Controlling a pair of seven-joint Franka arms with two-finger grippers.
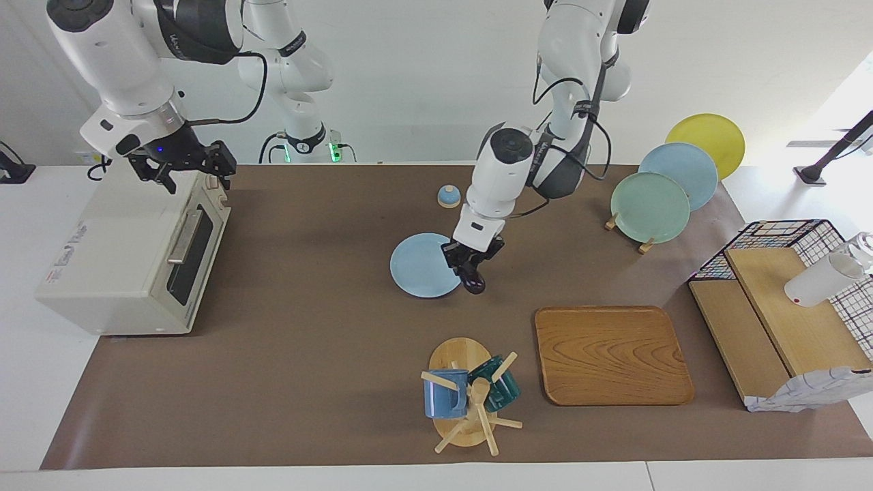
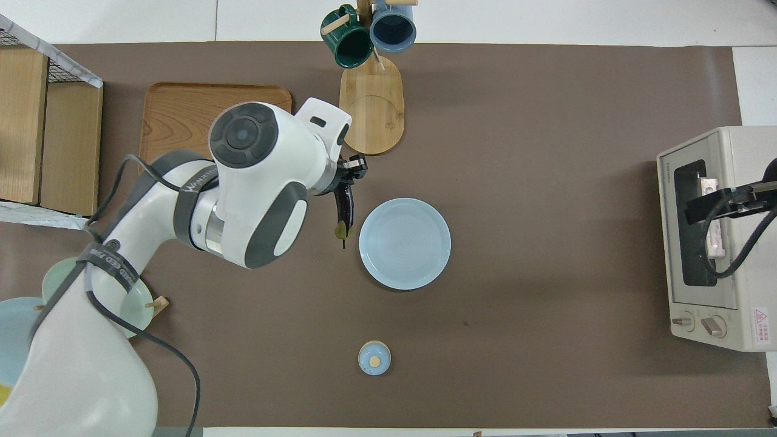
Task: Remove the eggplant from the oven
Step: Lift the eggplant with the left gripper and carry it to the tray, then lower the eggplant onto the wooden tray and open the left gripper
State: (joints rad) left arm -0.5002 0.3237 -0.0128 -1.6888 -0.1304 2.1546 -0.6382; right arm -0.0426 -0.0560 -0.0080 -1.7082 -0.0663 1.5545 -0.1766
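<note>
My left gripper [image 1: 470, 262] is shut on the eggplant [image 1: 473, 278], a slim dark purple one. It hangs over the brown mat beside the light blue plate [image 1: 423, 266], toward the left arm's end of the table. From overhead the eggplant [image 2: 344, 209] points stem-down next to the plate [image 2: 405, 243], below the left gripper [image 2: 347, 181]. The cream oven [image 1: 116, 252] stands at the right arm's end with its glass door shut. My right gripper [image 1: 183, 167] hovers open over the oven's top front edge, holding nothing. The overhead view shows the oven [image 2: 728, 182] with the right gripper [image 2: 713, 203] over its door.
A mug rack [image 1: 470, 402] with two mugs and a wooden tray [image 1: 610, 354] sit farther from the robots than the plate. A small blue lid [image 1: 448, 196] lies nearer. Plates on a rack [image 1: 651, 204] and a wire basket [image 1: 784, 239] fill the left arm's end.
</note>
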